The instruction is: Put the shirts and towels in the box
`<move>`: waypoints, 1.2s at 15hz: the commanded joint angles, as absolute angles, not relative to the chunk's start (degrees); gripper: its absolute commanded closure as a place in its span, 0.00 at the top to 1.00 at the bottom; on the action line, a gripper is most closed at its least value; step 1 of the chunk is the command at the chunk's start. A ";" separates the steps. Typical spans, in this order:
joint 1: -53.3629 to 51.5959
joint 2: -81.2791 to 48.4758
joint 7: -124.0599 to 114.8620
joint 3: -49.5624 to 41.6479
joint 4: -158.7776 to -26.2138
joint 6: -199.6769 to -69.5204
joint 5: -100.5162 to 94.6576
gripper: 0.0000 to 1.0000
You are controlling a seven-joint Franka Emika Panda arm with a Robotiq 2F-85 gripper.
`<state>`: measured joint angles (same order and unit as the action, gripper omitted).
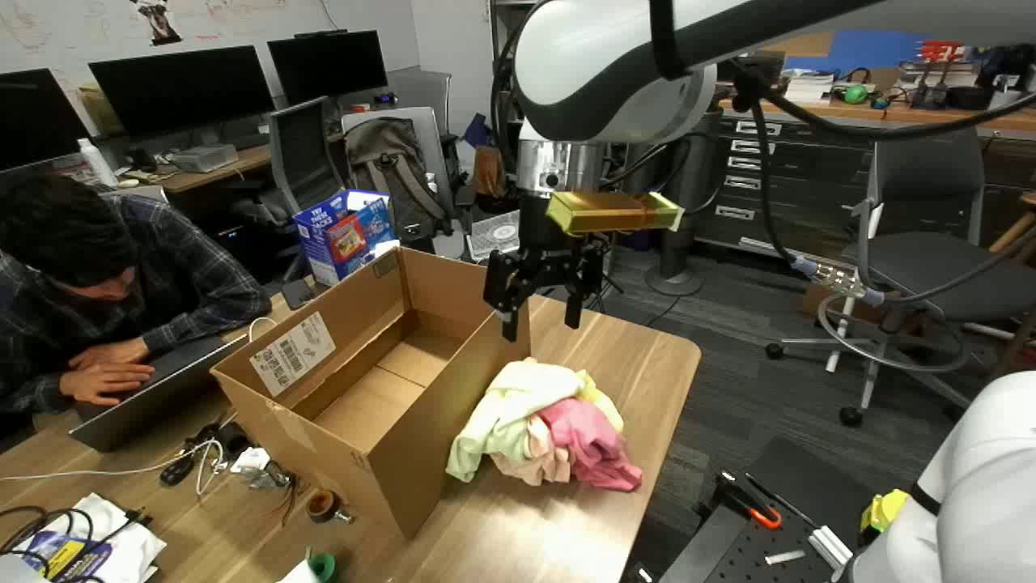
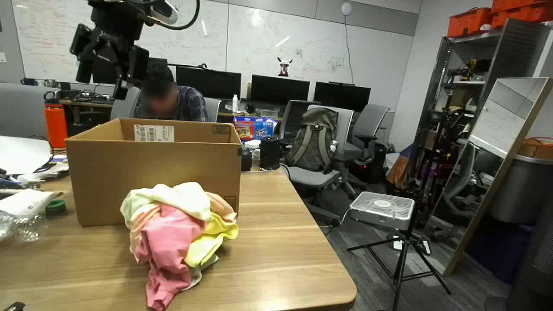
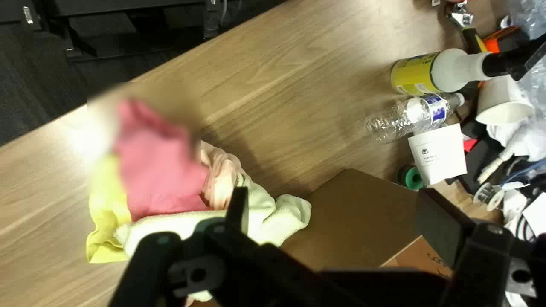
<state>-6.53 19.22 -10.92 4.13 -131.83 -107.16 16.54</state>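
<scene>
With the box [image 1: 421, 453] as the clock's centre in an exterior view, the gripper [image 1: 541, 318] hangs at two o'clock, its jaws spread wide and holding nothing. Below it, between three and four o'clock, the shirts and towels [image 1: 591, 441] lie heaped on the table [image 1: 647, 348] just beside the box, in pale green, pink, peach and yellow; the box's upright wall stands between them and its inside. A white label [image 1: 293, 354] with a barcode sits on the inner face toward ten o'clock, its print too small to read. In the wrist view, dark marks [image 3: 437, 259] on the box at four o'clock cannot be deciphered; at two o'clock show a spray bottle [image 3: 443, 71] with a yellow label and a water bottle [image 3: 420, 111] with a blue one, their wording illegible. Back in the exterior view, a laptop [image 1: 170, 390] stands at nine o'clock, a person [image 1: 178, 259] in a plaid top bent behind it. Near twelve o'clock, just past the box, a blue carton [image 1: 324, 243] reads "TRY"; farther that way is a backpack [image 1: 396, 174]. At eleven stand monitors [image 1: 186, 89] before a whiteboard [image 1: 97, 32] with faint scribbles.
</scene>
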 commanded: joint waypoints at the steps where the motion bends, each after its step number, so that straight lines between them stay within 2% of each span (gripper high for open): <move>1: -5.84 19.24 -10.76 4.73 -131.49 -106.99 16.72 1.00; 18: -5.87 19.13 -9.97 4.89 -131.13 -107.02 15.65 1.00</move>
<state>-6.49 19.02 -10.79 4.18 -131.48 -107.13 16.25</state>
